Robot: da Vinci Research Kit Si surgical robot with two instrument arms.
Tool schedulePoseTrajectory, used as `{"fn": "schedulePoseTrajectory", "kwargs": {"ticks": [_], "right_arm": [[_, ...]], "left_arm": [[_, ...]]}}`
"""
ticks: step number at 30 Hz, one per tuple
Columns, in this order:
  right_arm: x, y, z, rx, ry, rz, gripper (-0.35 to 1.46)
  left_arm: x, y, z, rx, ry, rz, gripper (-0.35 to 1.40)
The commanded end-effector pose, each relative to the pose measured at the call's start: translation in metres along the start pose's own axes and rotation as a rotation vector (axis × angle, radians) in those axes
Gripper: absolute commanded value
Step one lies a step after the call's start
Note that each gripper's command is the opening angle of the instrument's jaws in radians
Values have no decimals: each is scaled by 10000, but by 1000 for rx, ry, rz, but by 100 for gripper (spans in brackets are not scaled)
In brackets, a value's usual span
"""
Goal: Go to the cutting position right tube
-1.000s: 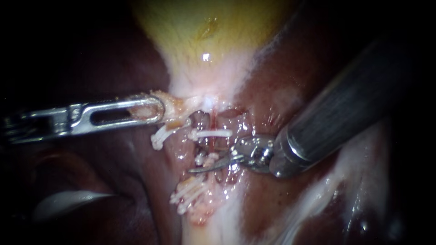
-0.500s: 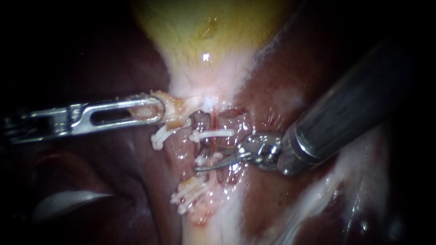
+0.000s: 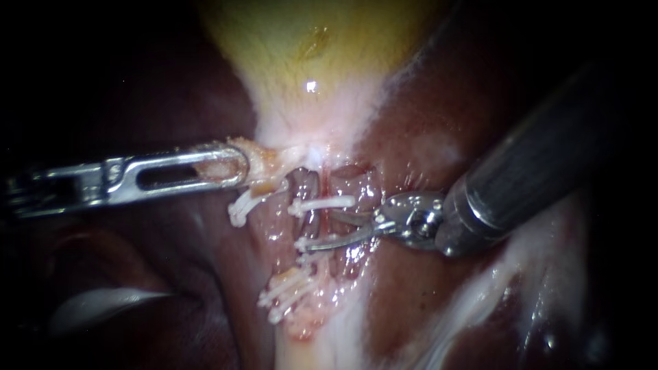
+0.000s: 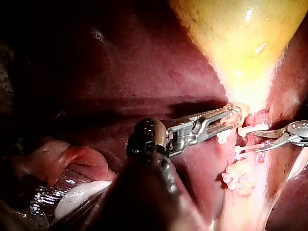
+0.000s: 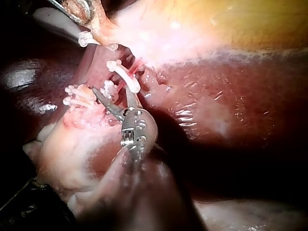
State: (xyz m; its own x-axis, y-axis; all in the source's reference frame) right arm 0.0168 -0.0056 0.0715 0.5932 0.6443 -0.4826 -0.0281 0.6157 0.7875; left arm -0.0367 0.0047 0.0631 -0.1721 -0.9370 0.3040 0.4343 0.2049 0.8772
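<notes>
Now: right instrument's claw apart, astride the right tube

1. Right instrument (image 3: pixel 327 229). Dark shaft entering from the upper right of the endoscope frame, with its metal wrist at centre right. The claw is two thin curved blades, spread with a clear gap and gripping nothing. The upper blade lies just under the upper clip (image 3: pixel 322 203). The lower blade reaches further toward frame centre.

2. Right tube (image 3: pixel 320 220). Thin reddish strand running top to bottom at frame centre, just below the gallbladder's neck. It crosses the gap between the spread blades. Whether either blade touches it cannot be told.

3. Upper clip. White, lying crosswise over the right tube, above the blades. In the right wrist view it sits just ahead of the claw.

4. Lower clips (image 3: pixel 288 288). White cluster on pale tissue at lower centre, below the blades.

5. Left instrument (image 3: pixel 233 166). Bright slotted metal entering from the left edge of the frame. The claw is clamped on a tan tissue flap (image 3: pixel 264 164) at the gallbladder's neck. Side clips (image 3: pixel 241 204), white, hang just beneath the flap.

6. Gallbladder (image 3: pixel 308 48). Yellow, at top centre, narrowing downward to a whitish neck.

7. Liver (image 3: pixel 418 130). Dark red, on both sides of the clipped area.
</notes>
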Motion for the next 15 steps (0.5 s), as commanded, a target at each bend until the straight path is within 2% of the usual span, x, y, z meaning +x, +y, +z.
{"fn": "schedulePoseTrajectory", "kwargs": {"ticks": [1, 15], "right_arm": [[0, 0, 0, 1, 3, -1, 142], [3, 5, 13, 21, 22, -8, 142]], "left_arm": [[0, 0, 0, -1, 0, 0, -35], [2, 0, 3, -2, 5, 1, -35]]}}
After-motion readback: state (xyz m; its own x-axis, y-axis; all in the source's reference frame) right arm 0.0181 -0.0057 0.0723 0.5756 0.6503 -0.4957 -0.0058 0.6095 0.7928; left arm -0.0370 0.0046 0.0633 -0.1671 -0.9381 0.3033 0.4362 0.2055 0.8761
